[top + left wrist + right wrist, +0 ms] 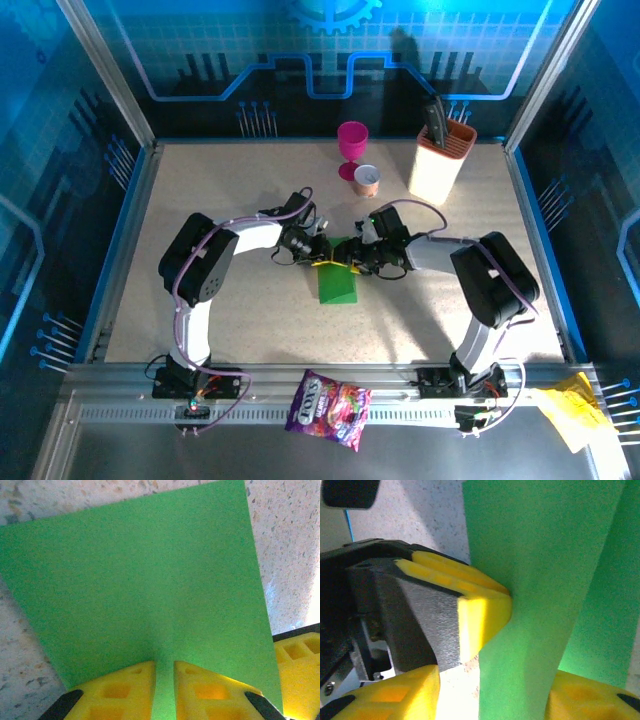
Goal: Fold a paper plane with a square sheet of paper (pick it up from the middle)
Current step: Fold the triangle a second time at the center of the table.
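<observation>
Your square sheet of paper point(338, 285) sits mid-table between the two arms. Its far edge is raised and the rest slopes down toward the table point(250, 330). It reads as a narrow rectangle folded over into two layers, so judge the folding as under way.

The left gripper point(164, 669) has its fingers drawn narrow, pinched onto the paper's edge (that pinch is what props the sheet up instead of letting it lie flat). The right gripper point(497, 680) straddles the same edge from the opposite side. Its fingers stand apart and a bright gap shows between one finger and the paper, so it is not gripping. It is probably placed there to take a second hold beside the left one.

The purple snack bag point(328, 408) lies on the near rail, well apart.
</observation>
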`<state>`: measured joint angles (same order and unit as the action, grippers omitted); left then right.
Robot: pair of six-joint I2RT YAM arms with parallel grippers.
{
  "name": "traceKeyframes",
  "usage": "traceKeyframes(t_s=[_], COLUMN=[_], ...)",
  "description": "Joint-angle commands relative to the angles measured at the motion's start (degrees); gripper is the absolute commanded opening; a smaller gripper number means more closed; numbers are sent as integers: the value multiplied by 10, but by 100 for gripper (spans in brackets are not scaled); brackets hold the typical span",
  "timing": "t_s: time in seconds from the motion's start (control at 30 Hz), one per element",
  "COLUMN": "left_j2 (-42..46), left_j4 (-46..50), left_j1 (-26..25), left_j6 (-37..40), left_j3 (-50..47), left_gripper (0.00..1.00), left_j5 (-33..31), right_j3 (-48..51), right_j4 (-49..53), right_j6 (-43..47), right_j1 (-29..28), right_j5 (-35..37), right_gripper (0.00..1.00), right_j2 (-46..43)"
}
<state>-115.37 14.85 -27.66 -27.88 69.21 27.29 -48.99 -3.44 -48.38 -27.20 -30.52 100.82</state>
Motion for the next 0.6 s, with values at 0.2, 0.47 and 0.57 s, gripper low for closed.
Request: traceKeyframes(t_s=[0.2,0.47,0.57], left_j2=[-16,58,106], left_j4=[60,64,49], left_j1=[12,30,28], left_j6=[38,53,50], left_j3=[47,28,-25], left_gripper=[27,52,57], left_j5=[-11,-5,-3], right_j3=[-11,-31,-40], right_j4=[82,129,138], right_j6=[24,6,2], right_j1=[5,-4,-8], right_j5=[15,40,44], right_gripper=[27,11,8], right_j2=[12,5,3])
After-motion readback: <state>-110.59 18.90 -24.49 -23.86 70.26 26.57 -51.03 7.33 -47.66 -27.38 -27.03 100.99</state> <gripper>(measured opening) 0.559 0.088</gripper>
